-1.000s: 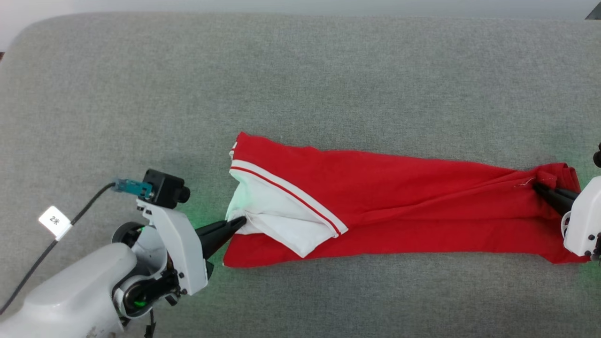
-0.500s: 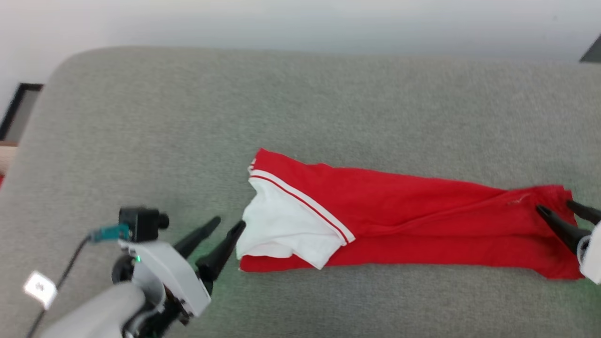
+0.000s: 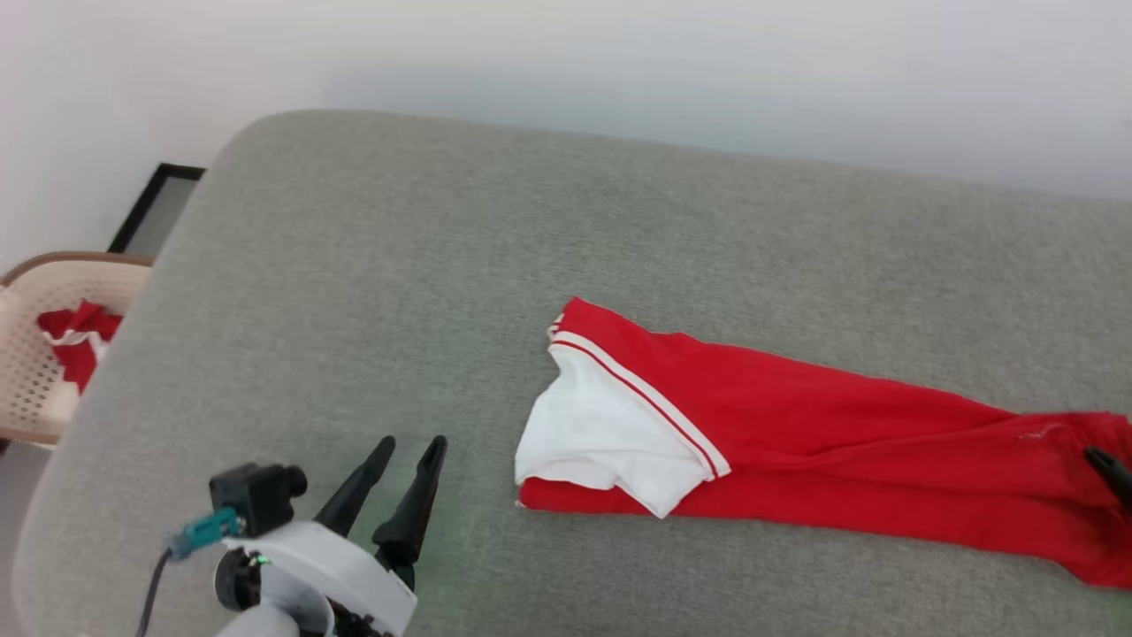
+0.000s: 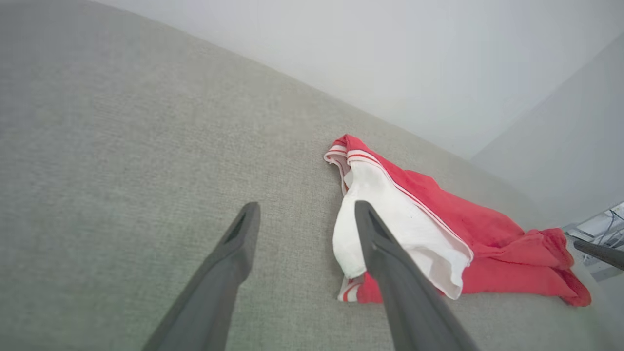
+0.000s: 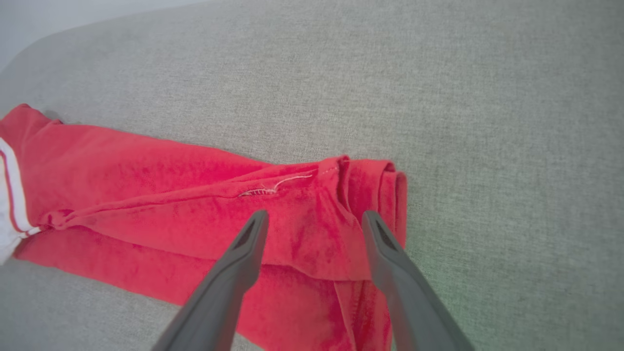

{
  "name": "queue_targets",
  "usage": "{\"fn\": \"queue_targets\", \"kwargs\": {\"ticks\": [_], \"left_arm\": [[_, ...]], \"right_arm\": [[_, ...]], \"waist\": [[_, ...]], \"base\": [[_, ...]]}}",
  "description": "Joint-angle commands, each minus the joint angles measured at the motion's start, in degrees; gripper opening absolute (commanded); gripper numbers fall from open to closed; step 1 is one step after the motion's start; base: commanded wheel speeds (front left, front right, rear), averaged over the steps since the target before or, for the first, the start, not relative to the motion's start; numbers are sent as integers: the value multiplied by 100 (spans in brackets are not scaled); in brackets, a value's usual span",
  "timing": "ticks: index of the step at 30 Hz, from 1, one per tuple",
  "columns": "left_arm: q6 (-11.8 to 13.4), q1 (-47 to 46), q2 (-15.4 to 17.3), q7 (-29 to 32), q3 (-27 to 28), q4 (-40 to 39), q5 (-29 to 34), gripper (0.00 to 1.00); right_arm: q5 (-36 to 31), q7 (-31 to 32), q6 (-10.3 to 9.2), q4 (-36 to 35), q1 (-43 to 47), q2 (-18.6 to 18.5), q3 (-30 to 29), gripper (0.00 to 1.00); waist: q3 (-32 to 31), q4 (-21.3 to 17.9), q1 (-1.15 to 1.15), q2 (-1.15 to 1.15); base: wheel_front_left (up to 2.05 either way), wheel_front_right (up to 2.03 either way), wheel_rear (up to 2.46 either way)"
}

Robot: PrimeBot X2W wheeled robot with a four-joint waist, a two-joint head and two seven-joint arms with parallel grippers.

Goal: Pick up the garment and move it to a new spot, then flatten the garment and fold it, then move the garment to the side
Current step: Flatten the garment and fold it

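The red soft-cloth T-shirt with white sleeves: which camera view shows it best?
The head view: the red T-shirt lies there nearly whole. The left wrist view shows its white-sleeve end foreshortened; the right wrist view, its bunched red end.

Soft matt cloth garment (image 3: 840,416) on coarse woven upholstery (image 3: 398,265)

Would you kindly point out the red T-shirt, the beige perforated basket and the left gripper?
red soft-cloth T-shirt with white sleeves (image 3: 840,433): head view, red body cloth.
beige perforated basket (image 3: 26,389): head view, its holed side wall.
left gripper (image 3: 411,442): head view, midway between its open jaws' tips.
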Motion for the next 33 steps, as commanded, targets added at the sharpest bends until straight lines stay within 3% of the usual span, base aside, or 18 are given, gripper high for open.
{"fn": "queue_targets", "kwargs": {"ticks": [1,12,17,25,31,32,33], "left_arm": [[-15,196,-110,-1,238,-56,305,100],[184,1076,-802,-2,1982,-759,3184,100],[23,1303,-1115,-2,2427,-1042,4216,100],[-350,1294,-1565,-1,2781,-857,4832,100],[-570,1071,-1821,-2,2893,-621,5067,100],[-598,1041,-1858,-2,2909,-602,5100,100],[-598,1041,-1858,-2,2909,-602,5100,100]], "right_arm": [[-48,62,-9,8,141,44,-157,100],[-185,1172,-9,357,315,305,-1088,100],[-415,1798,-9,516,65,424,-1556,100],[-1260,2691,-9,859,-358,903,-1925,100],[-1904,2911,-8,1139,-637,1504,-1899,100],[-1947,2964,-3,1112,-656,1595,-1828,63],[-1947,2964,-3,1112,-656,1595,-1828,63]], "waist": [[-93,118,0,0],[-156,175,0,0],[-147,188,0,0],[61,209,0,0],[331,264,0,0],[366,266,0,0],[366,266,0,0]], "base": [[0,0,0],[0,0,0],[0,0,0],[0,0,0],[0,0,0],[0,0,0],[0,0,0]]}}
